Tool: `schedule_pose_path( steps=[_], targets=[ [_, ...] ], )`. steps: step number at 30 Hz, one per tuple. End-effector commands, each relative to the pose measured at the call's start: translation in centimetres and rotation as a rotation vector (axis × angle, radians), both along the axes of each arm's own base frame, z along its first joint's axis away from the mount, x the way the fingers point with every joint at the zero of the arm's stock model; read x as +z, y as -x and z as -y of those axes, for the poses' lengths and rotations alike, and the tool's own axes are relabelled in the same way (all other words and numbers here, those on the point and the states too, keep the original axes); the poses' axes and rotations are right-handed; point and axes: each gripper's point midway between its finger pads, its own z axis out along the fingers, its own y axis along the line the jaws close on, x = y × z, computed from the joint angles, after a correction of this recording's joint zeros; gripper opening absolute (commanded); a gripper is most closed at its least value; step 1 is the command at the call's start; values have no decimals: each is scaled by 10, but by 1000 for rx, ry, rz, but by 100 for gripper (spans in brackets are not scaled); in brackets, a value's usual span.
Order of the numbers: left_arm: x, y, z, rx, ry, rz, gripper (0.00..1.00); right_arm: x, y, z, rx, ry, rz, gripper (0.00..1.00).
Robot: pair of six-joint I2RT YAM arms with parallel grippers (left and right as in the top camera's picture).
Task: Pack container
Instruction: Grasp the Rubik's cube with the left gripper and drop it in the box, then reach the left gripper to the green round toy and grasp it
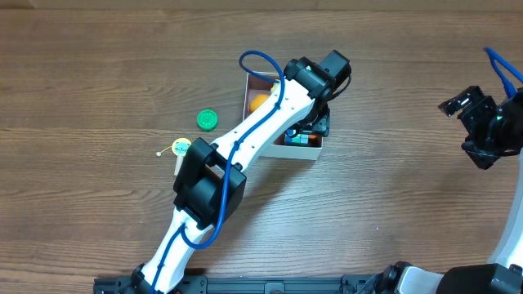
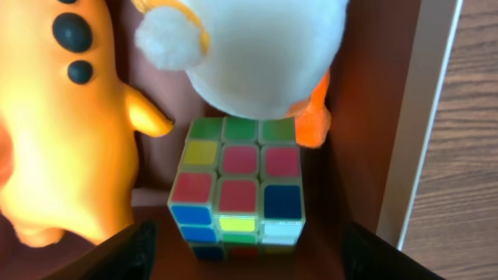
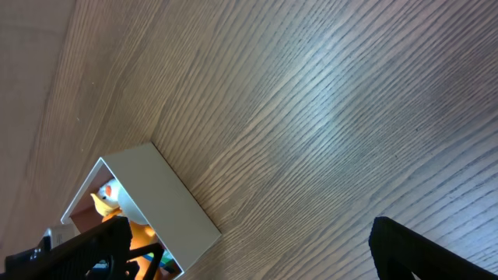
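Observation:
The container (image 1: 296, 153) is a white-walled box at the table's middle, with a pinkish-brown inside (image 2: 366, 132). In it lie a Rubik's cube (image 2: 237, 190), an orange toy (image 2: 62, 140) and a white plush toy (image 2: 249, 47). The orange toy also shows in the overhead view (image 1: 258, 101). My left gripper (image 1: 315, 122) hangs down into the container, open and empty. The cube lies on the floor just beyond its fingertips (image 2: 249, 260). My right gripper (image 1: 478, 122) is open and empty above bare table at the far right. The right wrist view shows the container (image 3: 156, 194) to the left of its fingers (image 3: 249, 257).
A green round cap (image 1: 207, 120) and a small yellow-and-white item on a stick (image 1: 178, 148) lie on the wooden table left of the container, close beside the left arm.

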Motion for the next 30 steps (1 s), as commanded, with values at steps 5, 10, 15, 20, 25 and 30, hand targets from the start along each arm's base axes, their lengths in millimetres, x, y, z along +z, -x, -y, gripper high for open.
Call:
schedule_pose_path(
  steps=[5,10,15,20,25,30],
  targets=[
    [107,-27,-64,5,-84,137,78,11,-1,1,-5,10,35,100],
    [155,-39,-102,-103,-10,207,98,11,-1,1,-5,10,35,100],
    [162,-32,-171,-92,-56,158,97,11,-1,1,-5,10,35,100],
    [115,-2,-251,32,-220,-32,95,11,-1,1,-5,10,35,100],
    [36,-10,-248,33,-152,-90,95,11,-1,1,-5,10,35,100],
    [-22,-26,-239,-17,-123,-45,96,11,-1,1,-5,10,35,100]
  ],
)
